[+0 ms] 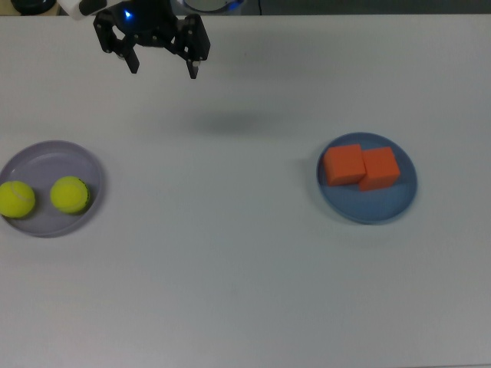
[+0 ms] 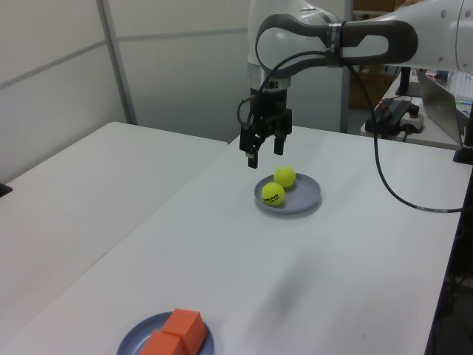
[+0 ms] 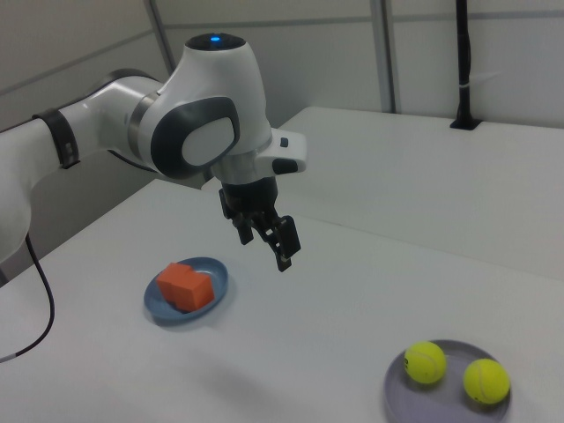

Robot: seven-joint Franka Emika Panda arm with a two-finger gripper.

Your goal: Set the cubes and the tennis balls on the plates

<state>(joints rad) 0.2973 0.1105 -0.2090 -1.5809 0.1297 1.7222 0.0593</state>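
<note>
Two orange cubes (image 1: 343,165) (image 1: 380,169) sit side by side, touching, on the blue plate (image 1: 368,213) at the top view's right. Two yellow-green tennis balls (image 1: 16,198) (image 1: 70,194) rest on the lavender plate (image 1: 50,153) at the top view's left. My gripper (image 1: 163,67) hangs open and empty above the bare table near the top view's top edge, apart from both plates. In the left view the gripper (image 2: 264,151) is above and just left of the lavender plate (image 2: 307,196). In the right view the gripper (image 3: 264,248) hovers between the blue plate (image 3: 220,280) and the balls (image 3: 426,362).
A second white table (image 2: 66,192) adjoins on the left view's left, with a seam between the two. A black cable (image 2: 369,185) loops from the arm over the table's far side. Equipment (image 2: 395,115) stands behind the table at the left view's right.
</note>
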